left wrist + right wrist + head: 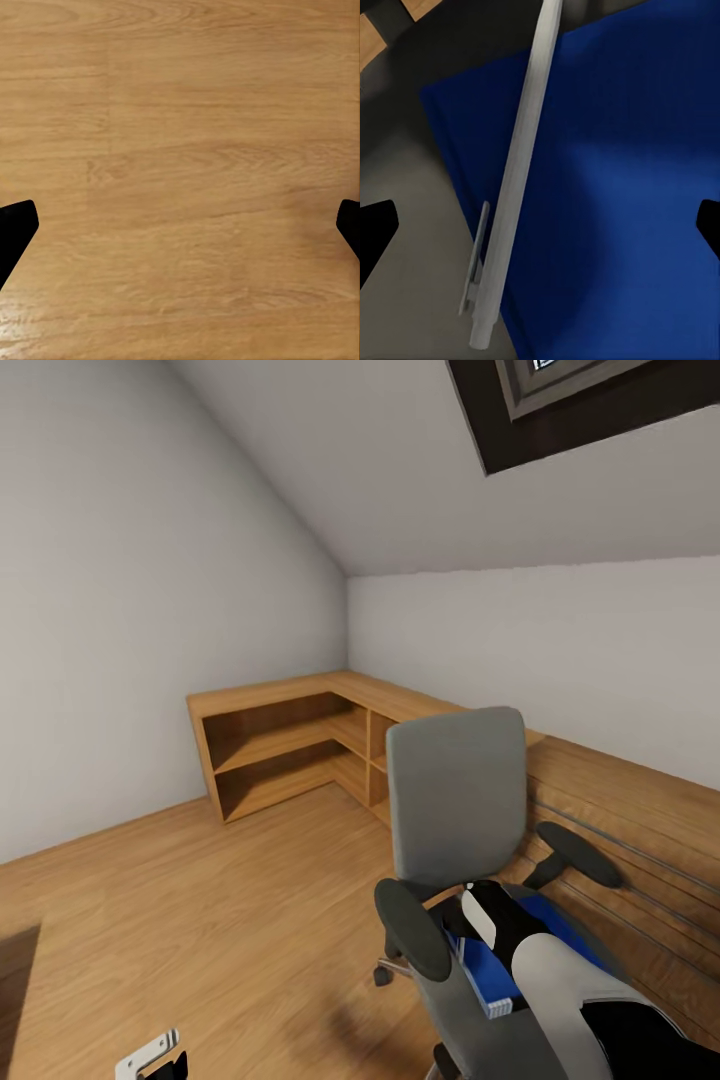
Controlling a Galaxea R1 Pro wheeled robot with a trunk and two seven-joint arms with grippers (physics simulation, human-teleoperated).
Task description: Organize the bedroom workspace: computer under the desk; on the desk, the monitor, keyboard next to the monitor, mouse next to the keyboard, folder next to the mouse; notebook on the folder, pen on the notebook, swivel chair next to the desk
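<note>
On the seat of the swivel chair, one folder lies flat, partly covered in the head view by the right arm reaching over it. Count: one chair, one folder, one pen, one corner shelving unit, one skylight.

Chair: grey upholstery, tall rounded-rectangular back, two black oval armrest pads, two castors visible at the base. Folder: bright blue, smooth, rectangular, with a white page edge at its near end. Pen: slim, pale grey, cylindrical, with a flat clip near one end; it lies lengthwise on the folder beside the folder's long edge, its clip end reaching past the edge over the grey seat.

Right gripper: two black fingertips at opposite picture edges, spread wide, holding nothing, poised above the folder and pen. Left gripper: fingertips likewise wide apart and empty, over the wooden floor.

Floor: light wood planks with visible grain. Shelving: same light wood, L-shaped, open compartments, set in the corner under plain grey-white walls and a sloped ceiling.
</note>
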